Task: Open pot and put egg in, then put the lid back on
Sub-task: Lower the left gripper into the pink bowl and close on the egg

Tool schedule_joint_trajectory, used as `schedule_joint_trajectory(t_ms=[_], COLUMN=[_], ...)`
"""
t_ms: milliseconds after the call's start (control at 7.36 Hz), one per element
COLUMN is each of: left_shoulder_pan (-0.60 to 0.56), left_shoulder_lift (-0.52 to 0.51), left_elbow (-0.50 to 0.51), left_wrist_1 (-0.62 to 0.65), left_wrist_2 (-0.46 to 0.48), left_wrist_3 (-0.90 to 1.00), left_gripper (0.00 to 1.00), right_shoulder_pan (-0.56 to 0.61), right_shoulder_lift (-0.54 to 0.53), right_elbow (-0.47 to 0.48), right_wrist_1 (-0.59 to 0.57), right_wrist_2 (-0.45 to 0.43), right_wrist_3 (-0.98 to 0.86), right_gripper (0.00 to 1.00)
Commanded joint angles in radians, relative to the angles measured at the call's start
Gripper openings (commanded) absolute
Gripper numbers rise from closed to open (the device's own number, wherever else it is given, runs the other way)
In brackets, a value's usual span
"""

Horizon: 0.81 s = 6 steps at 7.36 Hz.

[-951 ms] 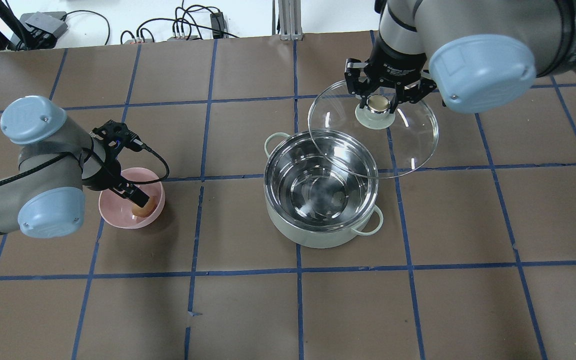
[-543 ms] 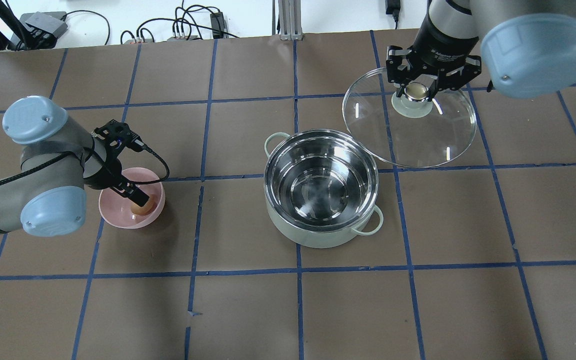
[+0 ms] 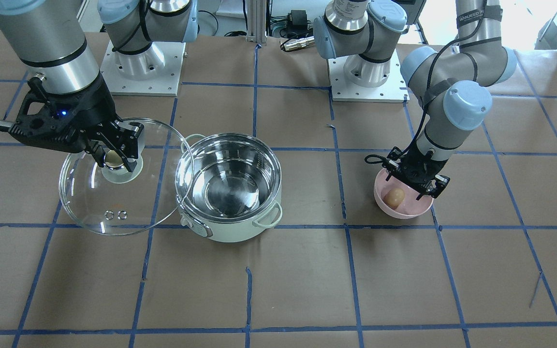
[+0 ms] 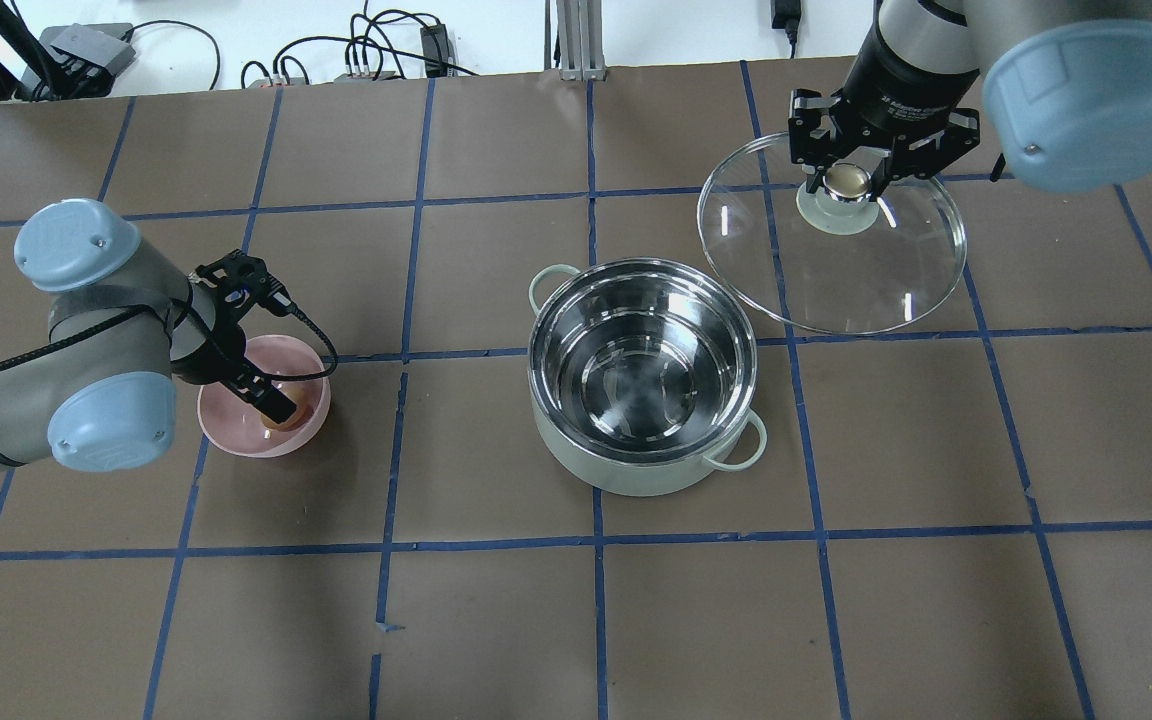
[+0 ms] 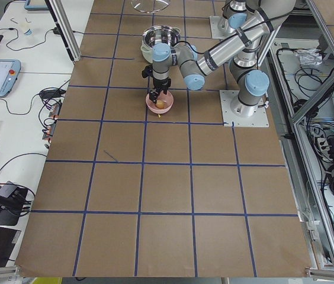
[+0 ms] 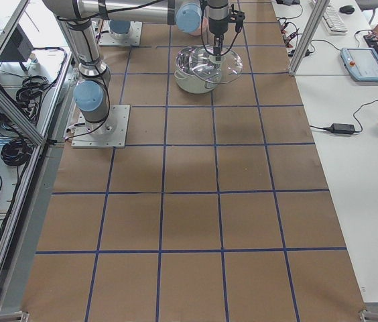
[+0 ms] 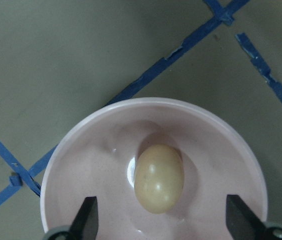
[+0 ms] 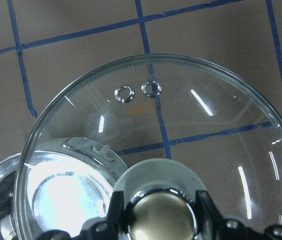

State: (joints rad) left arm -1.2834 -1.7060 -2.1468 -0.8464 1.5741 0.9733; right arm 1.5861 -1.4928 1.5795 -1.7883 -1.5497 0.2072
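Note:
The pot [image 4: 636, 475] stands open at the table's middle, its steel inside bare; it also shows in the front view [image 3: 232, 232]. My right gripper [image 4: 848, 180] is shut on the beige knob [image 8: 162, 215] of the glass lid [image 4: 836, 270] and holds it off the table, behind and to the right of the pot. In the front view the lid [image 3: 114, 203] overlaps the pot's rim. The egg [image 7: 159, 178] lies in a pink bowl [image 4: 236, 430]. My left gripper [image 7: 162, 216] is open, at about the height of the bowl's rim, with a finger on each side of the egg, not touching it.
The pink bowl [image 3: 404, 210] sits left of the pot on the brown table with its blue tape grid. Cables and power bricks [image 4: 366, 55] lie past the far edge. The arm bases [image 3: 365, 72] stand at the robot's side of the table.
My right gripper has carried the lid right and back, off the pot's opening. My left gripper has stayed over the egg in the bowl, shifting only slightly.

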Motion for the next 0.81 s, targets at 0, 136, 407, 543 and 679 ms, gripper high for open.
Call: schedule_joint_trajectory(t_ms=[0, 136, 407, 543, 679], left_shoulder_pan=[0.012, 0.009, 0.007, 0.007, 0.007], left_shoulder_lift=[-0.038, -0.040, -0.040, -0.040, -0.043], left_elbow=[-0.004, -0.004, -0.004, 0.002, 0.002], left_wrist_1=[0.000, 0.003, 0.001, 0.003, 0.003], left_wrist_2=[0.000, 0.009, 0.001, 0.001, 0.001], left_wrist_3=[0.013, 0.018, 0.016, 0.016, 0.015], left_gripper=[0.90, 0.90, 0.90, 0.90, 0.90], right_shoulder_pan=[0.002, 0.006, 0.005, 0.005, 0.005], right_shoulder_lift=[-0.007, -0.007, -0.012, -0.010, -0.010], right_elbow=[0.001, 0.001, -0.001, 0.000, 0.001], right_wrist_1=[0.001, 0.000, 0.007, 0.009, 0.009], right_wrist_2=[0.000, 0.000, 0.007, 0.008, 0.007], right_wrist_3=[0.000, 0.000, 0.000, 0.001, 0.001], right_gripper=[0.44, 0.44, 0.44, 0.44, 0.44])
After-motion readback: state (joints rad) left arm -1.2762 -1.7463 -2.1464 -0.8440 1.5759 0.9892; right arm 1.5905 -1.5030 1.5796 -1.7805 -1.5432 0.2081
